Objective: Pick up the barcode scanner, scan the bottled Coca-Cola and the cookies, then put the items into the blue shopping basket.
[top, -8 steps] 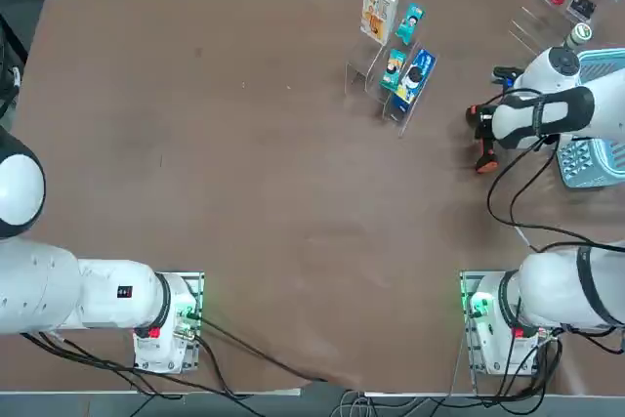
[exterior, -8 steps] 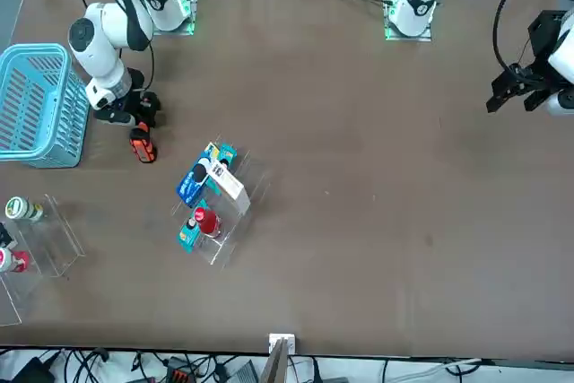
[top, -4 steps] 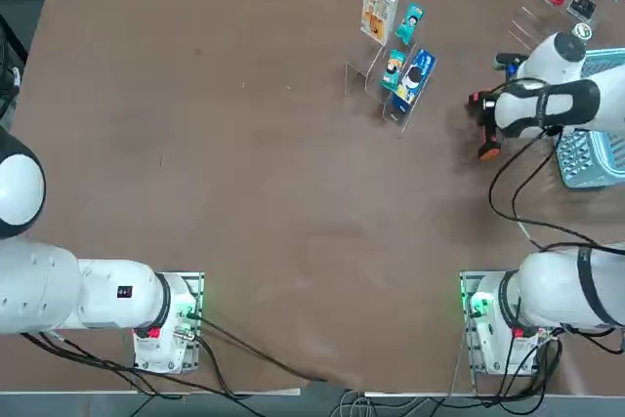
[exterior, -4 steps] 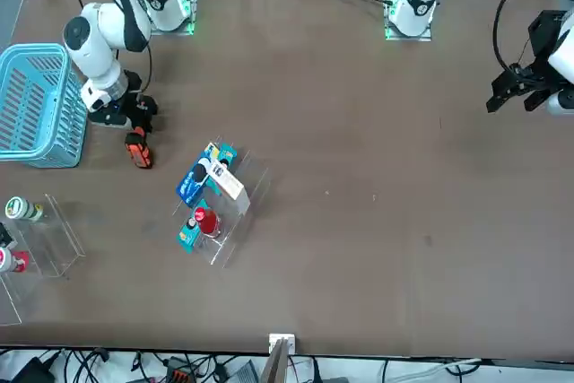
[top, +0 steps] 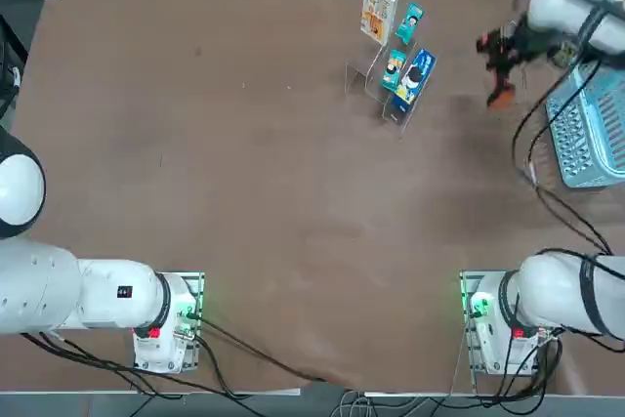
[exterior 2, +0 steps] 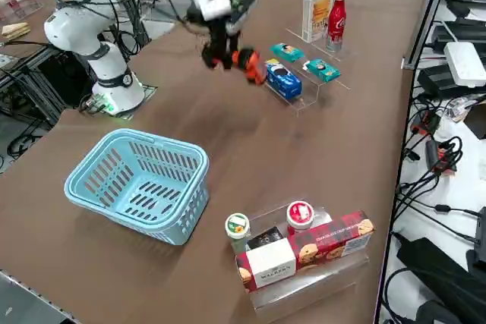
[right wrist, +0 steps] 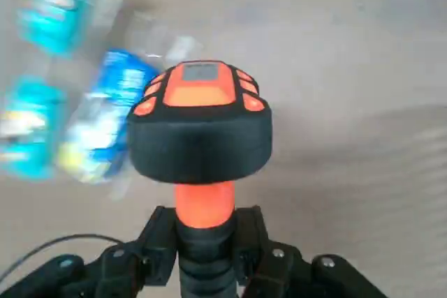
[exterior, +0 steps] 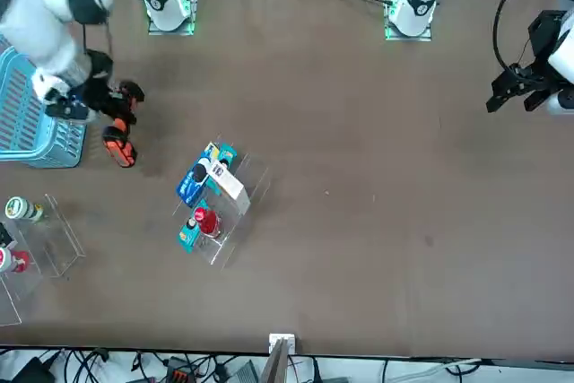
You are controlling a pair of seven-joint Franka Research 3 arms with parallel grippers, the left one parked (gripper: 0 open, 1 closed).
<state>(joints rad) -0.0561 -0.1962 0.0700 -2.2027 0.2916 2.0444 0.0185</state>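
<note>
My right gripper (right wrist: 204,242) is shut on the orange handle of the barcode scanner (right wrist: 199,130), holding it in the air with its black head pointing away from the wrist. From above, the barcode scanner (top: 498,70) hangs between the display stand and the blue shopping basket (top: 586,144). The right side view shows the gripper (exterior 2: 216,42) and scanner (exterior 2: 231,57) just short of the stand. The bottled Coca-Cola (exterior 2: 336,14) stands upright at the stand's far end beside the cookies (exterior 2: 317,13), a tall white carton. The basket (exterior 2: 163,144) sits on the table nearer my base.
A blue packet (exterior 2: 283,81) and two teal packets (exterior 2: 288,52) lie on the clear stand, close to the scanner. A second clear stand holds capped containers (exterior 2: 300,215) and a red biscuit box (exterior 2: 304,252) beyond the basket. Cables trail along the table's far edge.
The right arm has lifted the scanner off the table and carried it away from its base, along the basket's side toward the far edge. The grip has stayed the same.
</note>
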